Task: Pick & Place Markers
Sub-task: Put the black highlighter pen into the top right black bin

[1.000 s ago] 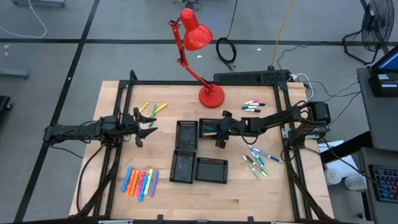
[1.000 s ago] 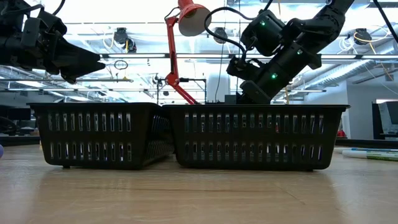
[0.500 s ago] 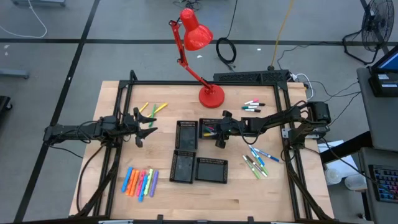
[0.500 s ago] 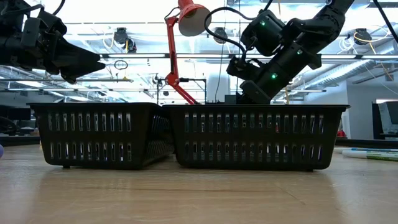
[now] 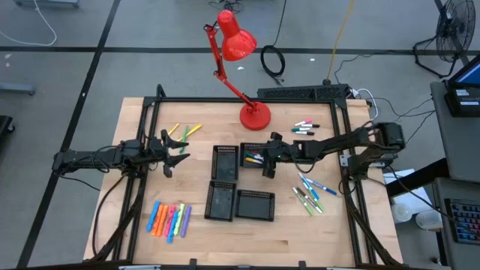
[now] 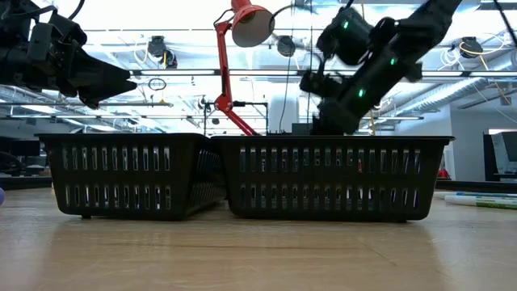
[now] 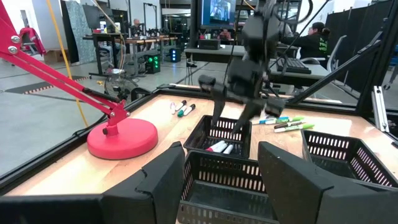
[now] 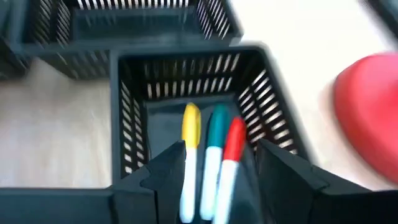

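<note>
Your right gripper (image 5: 267, 162) stands with fingers apart, empty, above the tray (image 8: 261, 93) where three markers (image 8: 211, 149) lie. A release step seems finished; next you fetch from the loose markers (image 5: 311, 193) nearby. Left gripper (image 5: 171, 152) waits open.

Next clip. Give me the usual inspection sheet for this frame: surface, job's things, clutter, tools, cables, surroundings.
Surface: wooden table inside a black frame.
Job's things: three markers (yellow, teal, red caps) lie in one black mesh tray; neon highlighters lie at the near left, pens near the right arm, more markers near the lamp.
Clutter: red desk lamp; three other mesh trays.
Tools: right tool open over the tray holding markers, holding nothing; left tool open, waiting left of the trays.
Cables: black coil on the floor; leads along the right frame.
Surroundings: workshop floor, fan, people at desks beyond the table.
</note>
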Controlling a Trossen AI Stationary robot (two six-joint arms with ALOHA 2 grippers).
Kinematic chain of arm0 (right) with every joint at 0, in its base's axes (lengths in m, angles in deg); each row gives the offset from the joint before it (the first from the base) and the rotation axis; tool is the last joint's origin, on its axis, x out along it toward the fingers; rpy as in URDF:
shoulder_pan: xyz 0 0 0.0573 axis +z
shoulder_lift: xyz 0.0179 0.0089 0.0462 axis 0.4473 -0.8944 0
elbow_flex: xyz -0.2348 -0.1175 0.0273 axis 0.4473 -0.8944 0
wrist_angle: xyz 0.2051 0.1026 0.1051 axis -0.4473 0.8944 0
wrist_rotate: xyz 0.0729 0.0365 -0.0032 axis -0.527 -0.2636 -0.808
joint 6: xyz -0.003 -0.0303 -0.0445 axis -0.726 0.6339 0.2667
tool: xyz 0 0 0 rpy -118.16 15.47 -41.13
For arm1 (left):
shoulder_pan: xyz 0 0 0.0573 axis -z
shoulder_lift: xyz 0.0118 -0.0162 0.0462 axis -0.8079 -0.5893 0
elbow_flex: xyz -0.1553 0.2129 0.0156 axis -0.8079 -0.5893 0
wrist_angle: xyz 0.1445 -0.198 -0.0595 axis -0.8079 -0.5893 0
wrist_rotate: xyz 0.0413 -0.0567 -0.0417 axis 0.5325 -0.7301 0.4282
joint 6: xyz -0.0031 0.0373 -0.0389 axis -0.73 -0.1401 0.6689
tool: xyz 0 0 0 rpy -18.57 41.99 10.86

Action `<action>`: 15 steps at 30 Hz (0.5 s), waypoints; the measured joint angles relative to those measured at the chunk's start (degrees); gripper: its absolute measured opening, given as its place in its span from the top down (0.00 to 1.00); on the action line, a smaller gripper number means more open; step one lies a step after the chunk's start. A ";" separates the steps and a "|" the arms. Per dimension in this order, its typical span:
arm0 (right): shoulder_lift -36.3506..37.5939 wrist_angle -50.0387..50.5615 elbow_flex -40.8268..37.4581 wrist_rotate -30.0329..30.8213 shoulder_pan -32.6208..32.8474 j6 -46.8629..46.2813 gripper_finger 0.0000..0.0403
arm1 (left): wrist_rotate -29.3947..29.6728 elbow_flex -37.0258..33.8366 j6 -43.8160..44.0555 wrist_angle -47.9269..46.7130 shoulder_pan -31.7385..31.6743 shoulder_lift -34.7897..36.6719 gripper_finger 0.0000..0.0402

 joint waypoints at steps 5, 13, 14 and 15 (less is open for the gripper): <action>8.81 10.33 0.02 6.30 0.01 0.96 0.55 | 0.02 0.01 0.00 0.00 0.00 0.00 0.48; 18.71 26.07 -0.02 22.19 0.01 -1.38 0.59 | 0.02 0.01 0.00 0.00 0.00 0.00 0.48; 19.42 28.13 -0.02 23.91 0.01 -2.31 0.60 | 0.02 0.01 0.00 -0.02 -0.01 0.00 0.48; 19.97 30.28 -0.04 25.68 0.01 -3.15 0.60 | 0.02 -0.02 0.00 0.00 0.02 0.00 0.48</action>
